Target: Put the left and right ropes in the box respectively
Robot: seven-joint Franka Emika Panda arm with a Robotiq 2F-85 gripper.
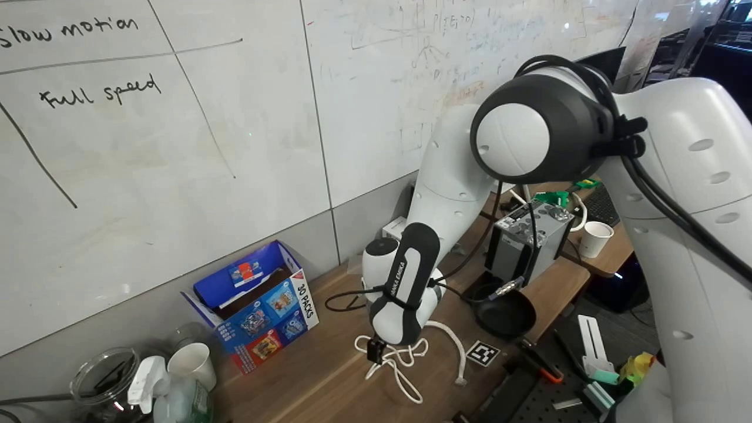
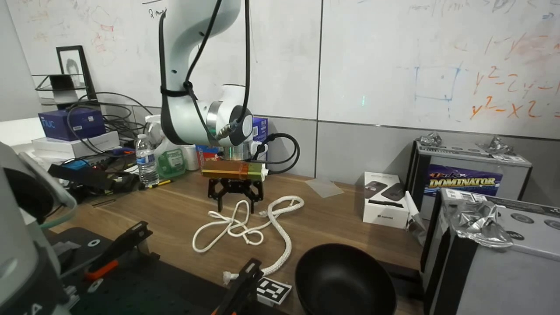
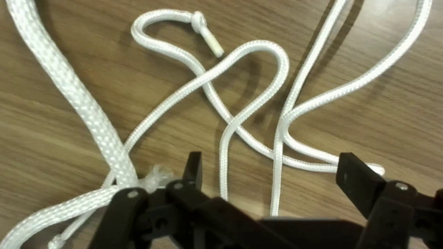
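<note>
The left rope, a thin white looped cord (image 1: 407, 380), lies on the wooden table in both exterior views (image 2: 205, 250). It fills much of the wrist view (image 3: 264, 97). The right rope, a thicker white braided one (image 1: 460, 352), curls beside it (image 2: 286, 245); in the wrist view it is at the left (image 3: 86, 103). My gripper (image 2: 236, 210) points down over the thin cord, also in the wrist view (image 3: 270, 160). Its fingers are wide apart, with strands of thin cord showing between them. Contact cannot be told. The blue box (image 1: 258, 326) stands open at the wall, partly hidden behind the arm (image 2: 259, 127).
A white cup (image 1: 194, 364), a spray bottle (image 1: 176, 399) and a glass jar (image 1: 106, 376) stand beside the box. A black pan (image 2: 345, 280), a white phone box (image 2: 385, 205) and metal appliances (image 2: 494, 262) stand past the thick rope. A whiteboard wall backs the table.
</note>
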